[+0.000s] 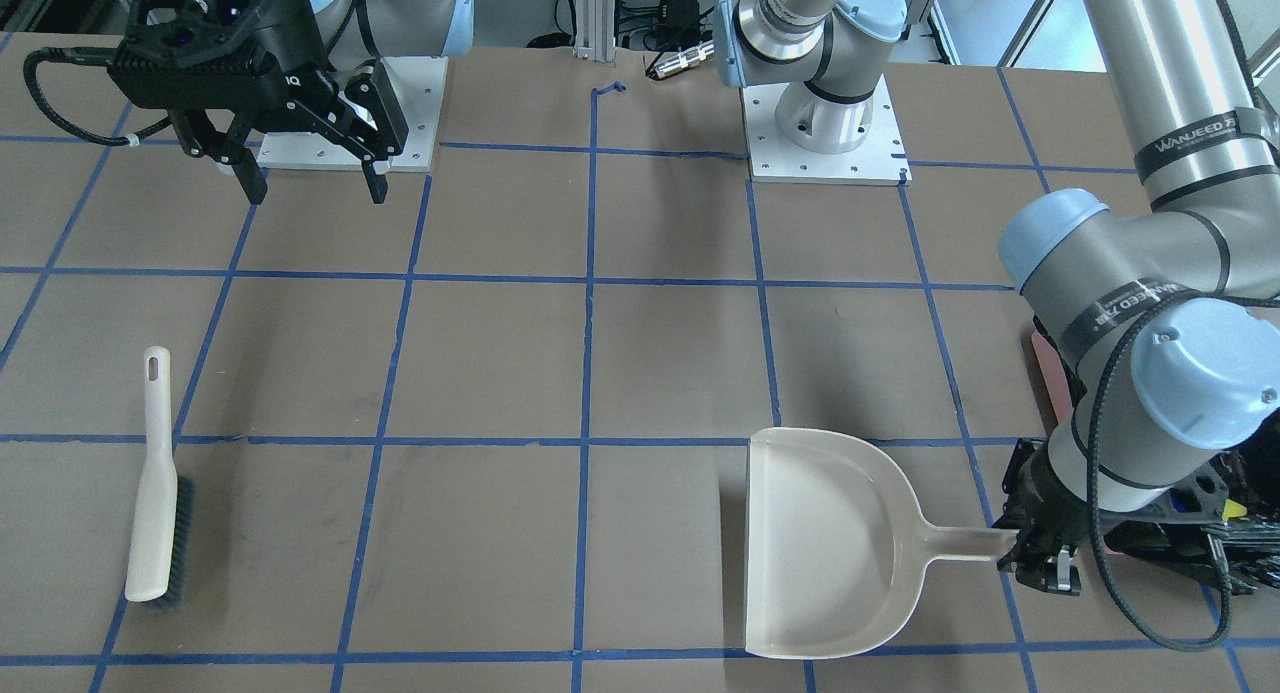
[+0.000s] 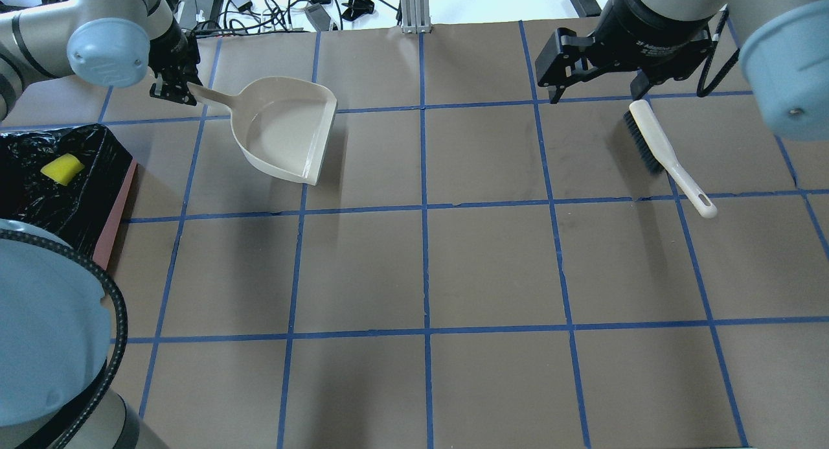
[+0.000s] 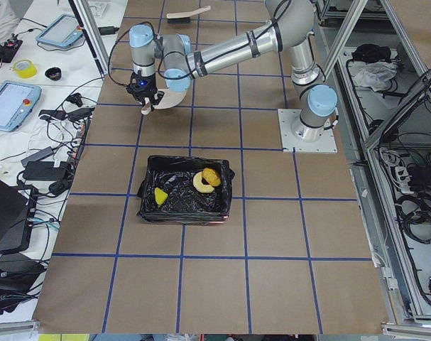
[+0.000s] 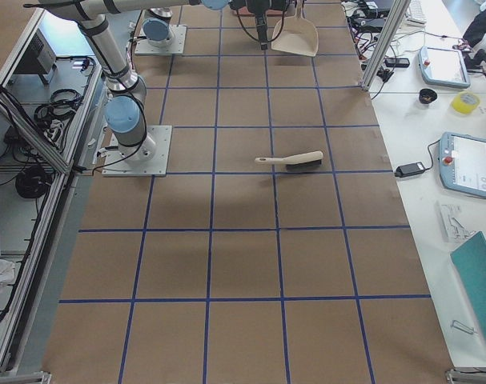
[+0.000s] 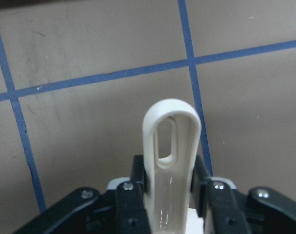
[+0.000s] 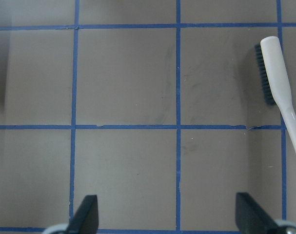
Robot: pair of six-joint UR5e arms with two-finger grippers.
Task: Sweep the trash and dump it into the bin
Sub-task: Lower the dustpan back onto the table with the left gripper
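Left jaws clamp only the dustpan [image 1: 830,543] handle tip, near the bin [image 2: 118,209]; right jaws gape empty — if you lift, the pan may swivel or slip.

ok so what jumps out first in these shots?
The bin at the robot's left already holds all three trash pieces: the yellow sponge, the croissant piece and the potato-like lump. The left gripper is shut on the handle of the empty beige dustpan. The brush lies untouched near the open right gripper.
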